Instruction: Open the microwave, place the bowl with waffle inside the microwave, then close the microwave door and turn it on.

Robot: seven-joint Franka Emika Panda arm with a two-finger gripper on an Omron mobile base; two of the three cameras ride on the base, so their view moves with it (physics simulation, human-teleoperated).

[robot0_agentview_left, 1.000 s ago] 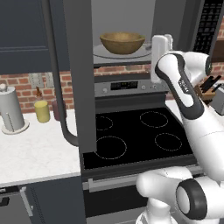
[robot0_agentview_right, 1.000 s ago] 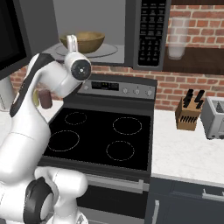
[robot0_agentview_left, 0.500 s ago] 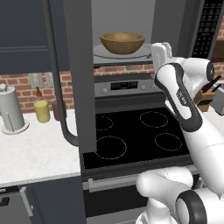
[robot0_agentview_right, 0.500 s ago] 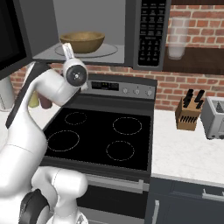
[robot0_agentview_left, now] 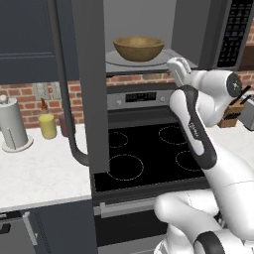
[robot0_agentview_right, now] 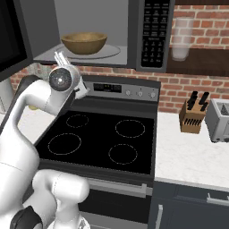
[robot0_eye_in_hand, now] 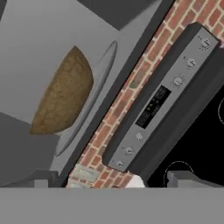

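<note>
Two steps done: wide dark grey microwave (robot0_agentview_right: 89, 31) is open, and the round brown wooden bowl (robot0_agentview_left: 139, 48) sits inside on the glass plate.
Waffle: not visible past the bowl's rim.
Claw: gripper (robot0_agentview_left: 177, 65) spread wide, empty, just right of the bowl.
Left: swing the glass-windowed microwave door (robot0_agentview_left: 89, 84) shut, then press start.

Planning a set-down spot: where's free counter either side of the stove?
Left counter: bare front patch; canister and yellow jar crowd the wall, door hangs over its stove-side edge. Right counter: open between stove and front edge; knife block and toaster fill the back.
</note>
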